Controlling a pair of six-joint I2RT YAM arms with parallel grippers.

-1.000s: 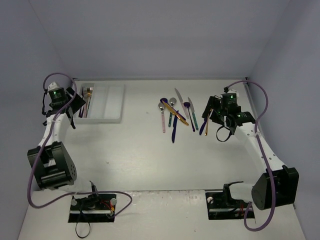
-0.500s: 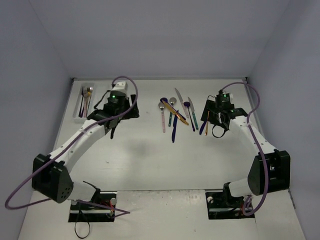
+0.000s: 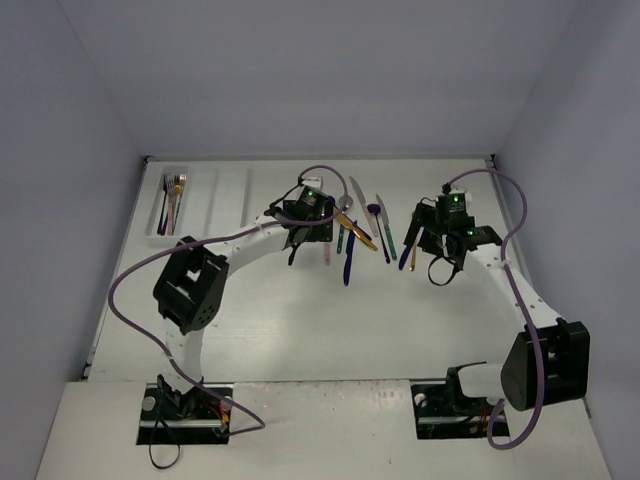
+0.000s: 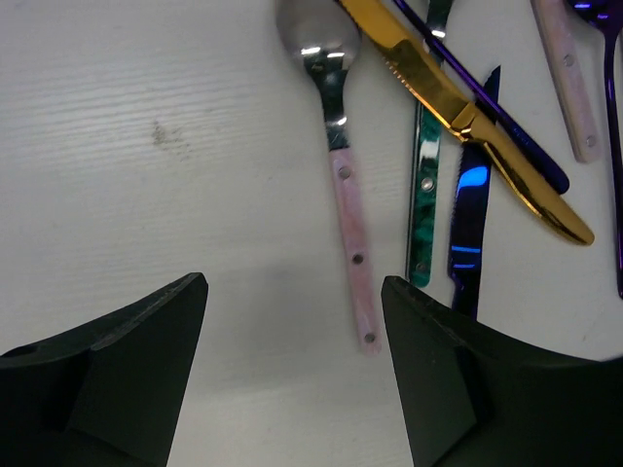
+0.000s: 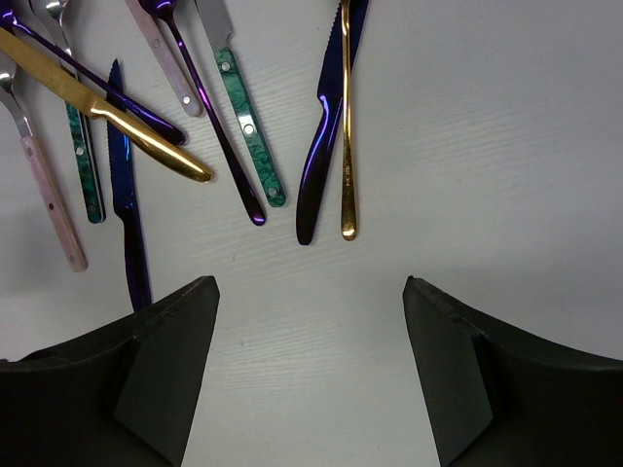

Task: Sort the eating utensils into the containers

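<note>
The left pincer (image 4: 292, 375) hangs with its fingers apart, holding nothing, over the bench (image 4: 146, 146) just beside a pink-handled spoon (image 4: 343, 185). The right pincer (image 5: 311, 375) is likewise spread, near a gold utensil (image 5: 347, 175) lying against a dark blue knife (image 5: 313, 185). Only the top view shows the white tray (image 3: 225, 195) at the bench's far left corner, with a few utensils (image 3: 172, 205) in its leftmost compartment

White table (image 3: 300, 320) across the whole view, plain pale grey-blue walls (image 3: 320, 80) closing it in behind and on both sides, light soft and even.
</note>
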